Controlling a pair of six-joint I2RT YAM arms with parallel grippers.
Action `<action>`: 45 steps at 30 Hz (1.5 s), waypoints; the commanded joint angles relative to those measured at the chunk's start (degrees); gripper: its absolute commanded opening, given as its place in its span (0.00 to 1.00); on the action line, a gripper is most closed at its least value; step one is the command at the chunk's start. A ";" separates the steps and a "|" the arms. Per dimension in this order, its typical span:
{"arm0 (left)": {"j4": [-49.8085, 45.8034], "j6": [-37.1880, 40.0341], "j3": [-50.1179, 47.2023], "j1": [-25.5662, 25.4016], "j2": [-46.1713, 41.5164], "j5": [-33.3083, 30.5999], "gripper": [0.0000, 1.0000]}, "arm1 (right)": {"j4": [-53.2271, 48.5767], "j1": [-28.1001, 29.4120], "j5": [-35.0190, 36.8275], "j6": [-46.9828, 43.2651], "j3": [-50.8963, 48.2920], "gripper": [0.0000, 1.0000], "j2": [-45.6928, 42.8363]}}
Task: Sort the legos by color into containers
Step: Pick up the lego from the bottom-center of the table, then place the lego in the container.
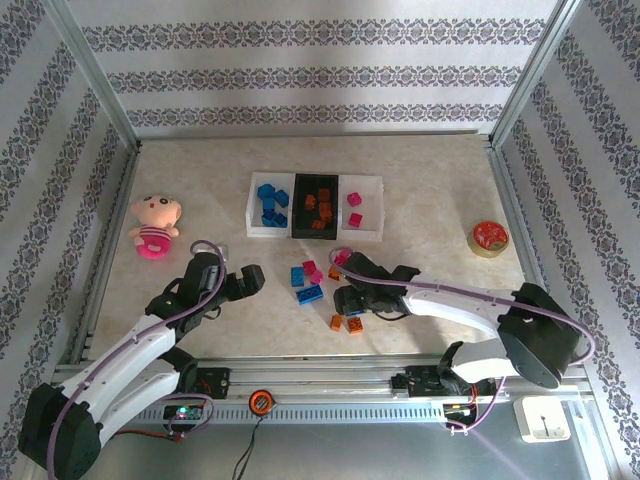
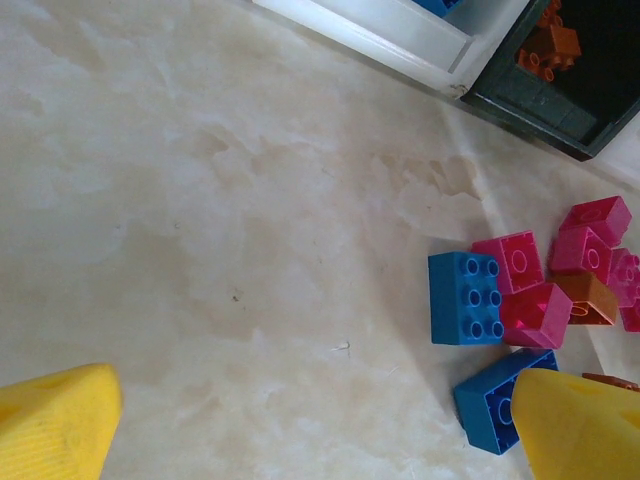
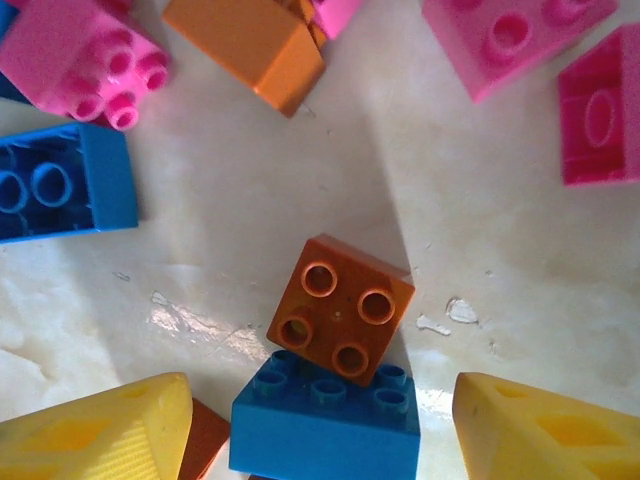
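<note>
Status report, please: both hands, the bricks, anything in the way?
Left hand open, empty. Right hand open over blue brick. Orange brick against it, in the way.

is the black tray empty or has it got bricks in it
Not empty: the black tray holds several orange bricks, seen in the top view.

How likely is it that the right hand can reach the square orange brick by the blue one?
Probably yes: the right hand is open over the orange brick, a finger on each side, nothing covering it; only the blue brick crowds it.
</note>
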 commanded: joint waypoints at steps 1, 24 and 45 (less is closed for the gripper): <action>1.90 -0.51 -0.42 -0.52 0.37 0.38 1.00 | -0.01 1.03 3.56 1.76 0.28 0.70 2.07; 1.18 0.46 0.28 -0.54 0.19 -0.24 1.00 | -4.73 0.47 2.43 -6.11 8.99 0.37 -8.41; 0.05 2.02 0.58 -0.51 -1.46 4.30 1.00 | -0.71 -8.87 -3.65 -15.23 77.51 0.37 52.23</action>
